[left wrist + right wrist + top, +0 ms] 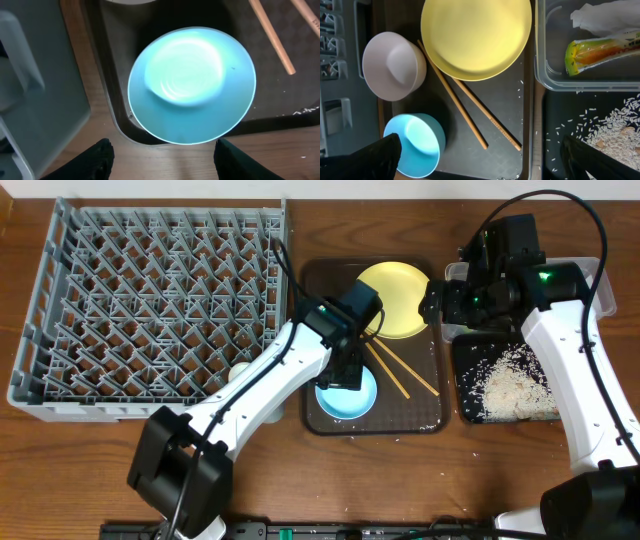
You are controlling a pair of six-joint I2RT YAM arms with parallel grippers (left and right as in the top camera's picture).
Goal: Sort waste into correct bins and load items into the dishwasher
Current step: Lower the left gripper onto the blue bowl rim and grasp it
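The light blue bowl (192, 85) stands empty at the front left of the dark brown serving tray (420, 415). My left gripper (162, 162) is open and empty, just above the bowl (348, 395). The yellow plate (475, 35), the white bowl (394, 66) and two chopsticks (470, 112) also lie on that tray. My right gripper (480, 160) is open and empty, hovering over the tray's right edge. The green-and-yellow wrapper (600, 50) and white napkin (605, 15) lie in the clear tub (542, 75). Rice (515, 375) lies in the black tray (465, 405).
The big grey dish rack (150, 300) fills the left side and holds nothing that I can see. A small whitish thing (240, 370) shows by the rack's front right corner, partly under my left arm. A few rice grains lie on the serving tray (520, 90).
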